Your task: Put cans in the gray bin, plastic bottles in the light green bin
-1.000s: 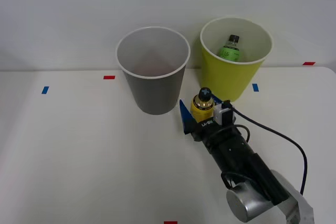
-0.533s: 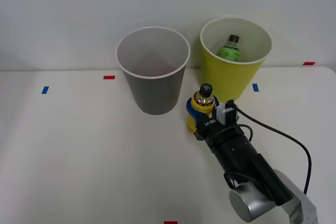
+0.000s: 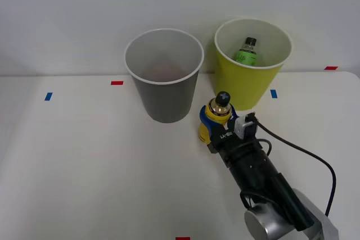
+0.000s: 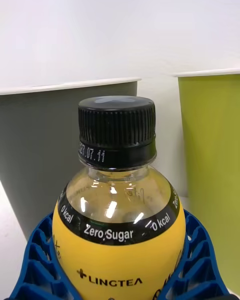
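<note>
**Bottle gripped, lime bin just behind**

Bottle [image 3: 214, 121] first: the yellow one with the black cap stands upright on the white desk [image 3: 84, 161], and the right gripper [image 3: 216, 130] has its blue ribbed jaws closed around the upper body. In the right wrist view the fingers [image 4: 37, 265] hug both flanks of the yellow bottle, with the cap and clear neck rising free above them. So the jaws are narrow, holding the bottle, and its long axis runs straight up.

I take the light green bin [image 3: 252, 63] as my landmark. The held bottle sits just in front of that bin, towards the robot, and a little towards the gray bin [image 3: 164, 74], near the gap between the two. The gray bin stands just beside the light green bin on its left. Inside the light green bin a second bottle with a green label [image 3: 246, 51] already leans against the far wall.

What the coming move turns on, I reckon, is height: the light green bin's rim stands well above the bottle's cap, so the arm would have to lift the bottle clear of that rim before carrying it back and a touch rightward over the opening. The bin wall is close, so a low swing could knock it.
</note>
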